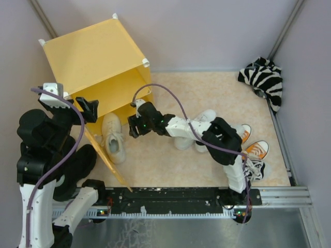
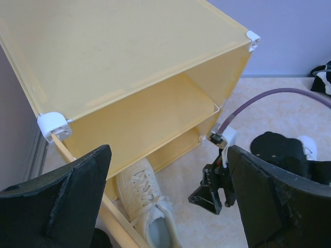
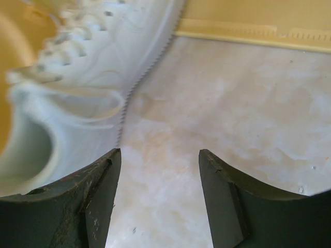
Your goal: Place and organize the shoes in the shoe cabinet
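Right end effector (image 1: 135, 120) low over worktop (image 1: 217, 98), jaws spread wide, nothing between them; cream sneaker (image 3: 77, 77) just left of its fingers. Left end effector (image 1: 89, 109) raised at cabinet's near-left corner, jaws wide, empty. Orange pair (image 1: 257, 150) near right, beside right arm; white shoes (image 1: 199, 132) under its forearm. Cream sneaker (image 1: 113, 137) at mouth of yellow shoe cabinet (image 1: 90, 59), far left, door (image 1: 106, 157) swung open. Zebra cloth (image 1: 265, 78) far right corner.
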Robot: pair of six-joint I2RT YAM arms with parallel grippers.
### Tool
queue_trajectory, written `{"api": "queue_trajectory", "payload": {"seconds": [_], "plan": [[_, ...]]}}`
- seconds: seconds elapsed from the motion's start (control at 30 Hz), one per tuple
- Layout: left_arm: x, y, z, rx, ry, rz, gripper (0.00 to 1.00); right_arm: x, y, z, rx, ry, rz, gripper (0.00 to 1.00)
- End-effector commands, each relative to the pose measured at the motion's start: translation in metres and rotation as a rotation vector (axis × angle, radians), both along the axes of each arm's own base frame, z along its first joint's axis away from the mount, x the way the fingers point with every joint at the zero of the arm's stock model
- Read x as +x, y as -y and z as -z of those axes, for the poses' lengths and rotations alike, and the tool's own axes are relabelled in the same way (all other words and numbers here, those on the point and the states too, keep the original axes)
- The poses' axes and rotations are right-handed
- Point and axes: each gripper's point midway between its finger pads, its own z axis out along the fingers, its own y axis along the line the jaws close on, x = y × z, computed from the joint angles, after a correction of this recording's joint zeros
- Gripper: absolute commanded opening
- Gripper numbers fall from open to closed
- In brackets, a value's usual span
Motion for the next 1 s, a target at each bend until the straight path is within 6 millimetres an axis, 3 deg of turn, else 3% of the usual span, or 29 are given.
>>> {"api": "queue_trajectory", "payload": {"seconds": [0.0, 0.13, 0.2, 0.47, 0.63, 0.8, 0.9, 0.97], "plan": [[-0.004, -0.002, -0.018, -0.005, 0.044, -0.01, 0.99, 0.024, -0.017, 0.034, -0.061, 0.024, 0.059, 0.62], [-0.004, -0.002, -0.016, -0.005, 0.04, -0.009, 0.99, 0.026, -0.037, 0.054, -0.07, 0.029, 0.053, 0.61], [-0.003, -0.002, -0.014, -0.003, 0.036, -0.01, 0.99, 0.02, -0.05, 0.052, -0.068, 0.049, 0.03, 0.61], [-0.005, -0.003, -0.013, 0.001, 0.036, -0.013, 0.99, -0.044, -0.089, 0.032, 0.037, -0.002, -0.179, 0.61], [-0.004, -0.002, -0.01, -0.002, 0.032, -0.011, 0.99, -0.074, -0.094, 0.023, 0.078, -0.046, -0.288, 0.61], [-0.001, 0.001, -0.007, -0.011, 0.026, 0.003, 0.99, -0.086, -0.095, 0.019, 0.105, -0.072, -0.347, 0.61], [0.0, 0.001, -0.01, -0.01, 0.03, 0.002, 1.0, -0.083, -0.089, 0.016, 0.09, -0.057, -0.321, 0.61], [0.0, 0.001, -0.012, -0.01, 0.034, 0.001, 0.99, -0.069, -0.075, 0.018, 0.038, -0.028, -0.233, 0.62]]}}
